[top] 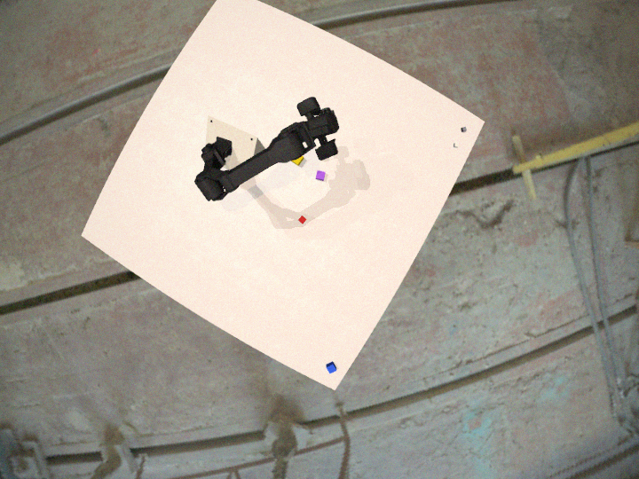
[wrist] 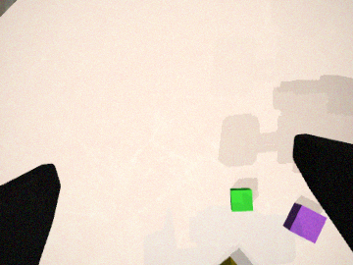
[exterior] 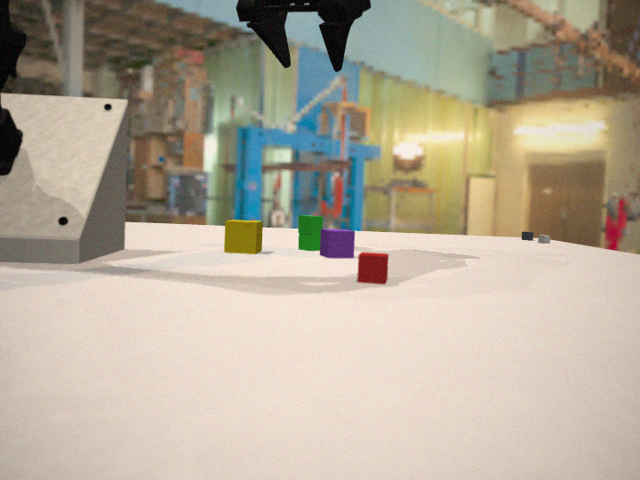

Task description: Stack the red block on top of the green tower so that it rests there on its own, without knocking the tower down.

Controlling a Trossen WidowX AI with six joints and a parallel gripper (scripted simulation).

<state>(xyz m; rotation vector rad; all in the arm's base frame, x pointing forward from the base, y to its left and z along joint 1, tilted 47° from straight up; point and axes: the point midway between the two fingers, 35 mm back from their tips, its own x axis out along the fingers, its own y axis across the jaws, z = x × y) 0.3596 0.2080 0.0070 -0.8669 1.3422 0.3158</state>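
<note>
I note the gripper [exterior: 309, 67] high, jaws apart, empty — above the tower [exterior: 309, 232], not the red block [exterior: 372, 267]. Descending here risks toppling it.

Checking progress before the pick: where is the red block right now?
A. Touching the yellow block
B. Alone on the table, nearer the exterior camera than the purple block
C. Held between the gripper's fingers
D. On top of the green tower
B: the red block sits on the table by itself, in front of the purple block, while the open gripper hangs empty high above.
</note>
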